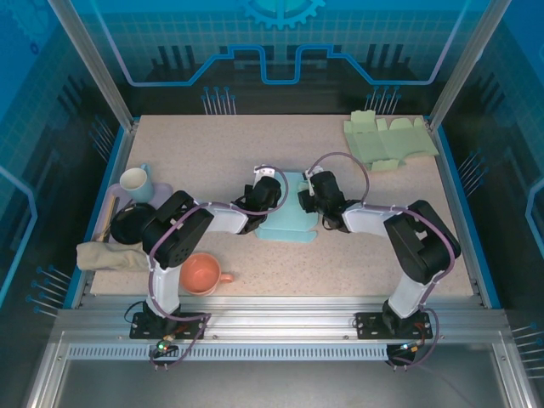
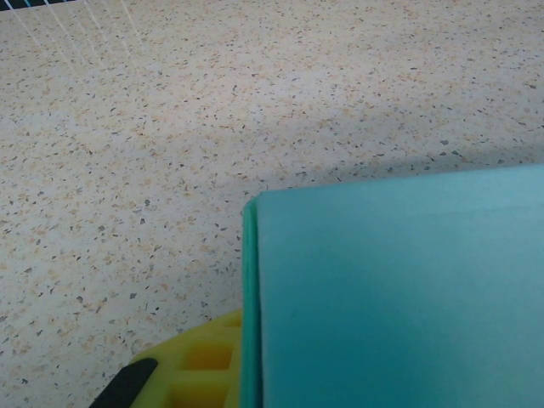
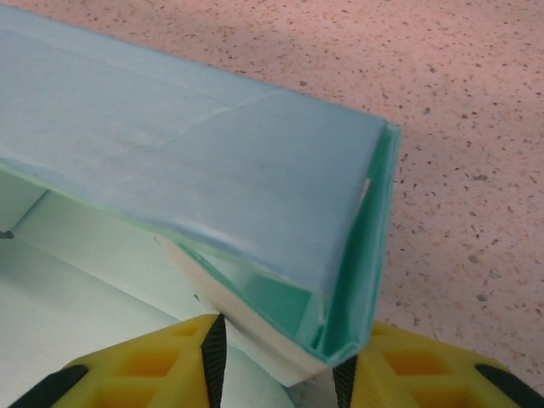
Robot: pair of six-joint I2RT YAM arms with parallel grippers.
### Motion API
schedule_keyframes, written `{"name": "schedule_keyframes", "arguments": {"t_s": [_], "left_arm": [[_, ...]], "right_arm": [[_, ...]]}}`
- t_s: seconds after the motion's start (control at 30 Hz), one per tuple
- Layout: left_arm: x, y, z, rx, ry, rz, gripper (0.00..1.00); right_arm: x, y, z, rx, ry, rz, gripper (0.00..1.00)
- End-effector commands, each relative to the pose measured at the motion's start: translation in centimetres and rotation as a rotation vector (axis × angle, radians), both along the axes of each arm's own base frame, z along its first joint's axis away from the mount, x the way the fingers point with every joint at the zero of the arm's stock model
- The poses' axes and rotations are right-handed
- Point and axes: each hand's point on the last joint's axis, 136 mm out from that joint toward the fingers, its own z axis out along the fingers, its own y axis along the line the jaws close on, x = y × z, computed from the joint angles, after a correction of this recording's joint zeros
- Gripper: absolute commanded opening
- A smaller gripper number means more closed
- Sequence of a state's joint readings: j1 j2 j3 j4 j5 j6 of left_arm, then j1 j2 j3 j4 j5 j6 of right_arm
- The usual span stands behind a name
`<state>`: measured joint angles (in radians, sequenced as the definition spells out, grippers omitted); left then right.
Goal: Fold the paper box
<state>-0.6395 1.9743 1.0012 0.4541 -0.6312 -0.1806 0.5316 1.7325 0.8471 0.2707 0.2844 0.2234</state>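
At the near edge of the table (image 1: pixel 357 263), an orange cup (image 1: pixel 202 274) and a crumpled cloth (image 1: pixel 106 255) sit by the left arm's base, well clear of the work. Farther in, at mid-table, the paper box (image 1: pixel 289 225) lies between the two wrists, teal and half formed. The left gripper (image 1: pixel 274 197) is closed. Its wrist view has a doubled teal panel running down against its yellow finger (image 2: pixel 200 361), so it looks pinched on the box's left wall. The right gripper (image 3: pixel 276 365) stands astride the folded right-hand wall at its corner, jaws partly apart; whether they press the paper I cannot tell. By the look this is thin card: light, springy at the creases, easily dented, and likely to slide on the tabletop unless one side is pinned. It is best taken low on a doubled wall near a corner, where the layers stiffen it, not on a single flap. Beyond, in the far right corner, flat pale green blanks (image 1: pixel 389 140) lie stacked.
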Motion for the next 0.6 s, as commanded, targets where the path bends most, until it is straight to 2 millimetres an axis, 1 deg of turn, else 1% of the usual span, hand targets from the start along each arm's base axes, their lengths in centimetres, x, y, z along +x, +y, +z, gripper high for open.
{"name": "schedule_keyframes", "arguments": {"t_s": [0.0,0.07,0.13,0.27,0.47,0.57], "left_arm": [[-1.1,-0.4,-2.5,0.063,0.086,-0.056,0.11],[-1.1,-0.4,-2.5,0.063,0.086,-0.055,0.11],[-1.1,-0.4,-2.4,0.062,0.084,-0.053,0.11],[-1.1,-0.3,-2.5,0.063,0.085,-0.051,0.11],[-1.0,-0.2,-2.5,0.068,0.088,-0.039,0.12],[-0.9,0.0,-2.5,0.074,0.092,-0.019,0.11]], "right_arm": [[1.8,-0.2,1.6,-0.012,-0.063,-0.089,0.38],[2.2,-1.2,1.9,-0.022,-0.083,-0.161,0.38],[2.3,-2.1,1.7,-0.036,-0.09,-0.21,0.38],[2.7,-2.6,1.4,-0.091,-0.111,-0.251,0.38],[3.0,-3.5,1.0,-0.222,-0.16,-0.347,0.35],[2.5,-5.2,0.9,-0.318,-0.168,-0.46,0.32]]}}
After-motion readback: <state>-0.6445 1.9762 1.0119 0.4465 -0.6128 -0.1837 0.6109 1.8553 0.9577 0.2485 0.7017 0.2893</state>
